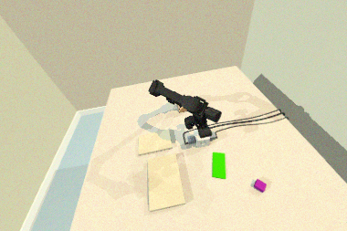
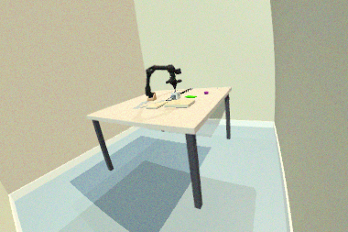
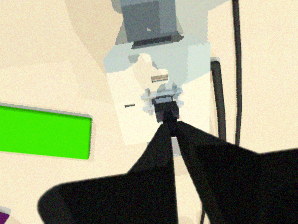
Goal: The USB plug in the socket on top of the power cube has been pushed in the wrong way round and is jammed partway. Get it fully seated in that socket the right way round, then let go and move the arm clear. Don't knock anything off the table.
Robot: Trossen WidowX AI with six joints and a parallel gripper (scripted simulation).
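Observation:
The white power cube [image 1: 202,140] [image 2: 176,95] [image 3: 135,127] stands on the table under my gripper. My gripper [image 3: 171,129] points down over the cube's top and is shut on the small black USB plug [image 3: 166,108]. The plug is at the fingertips, next to a pale grey bracket-like outline on the cube's top. A small open slot [image 3: 159,78] shows beyond the plug, and a thin dark slot [image 3: 130,105] lies to its left. The fingers hide part of the plug; its depth in the socket and which way round it is cannot be told.
A grey block [image 3: 150,20] adjoins the cube. Black cables [image 1: 251,120] [image 3: 236,75] run past it to the table's edge. A green slab [image 1: 218,165] [image 2: 190,96] [image 3: 45,132], a purple block [image 1: 260,185] [image 2: 206,93] and two pale boards [image 1: 165,182] [image 1: 154,144] lie nearby.

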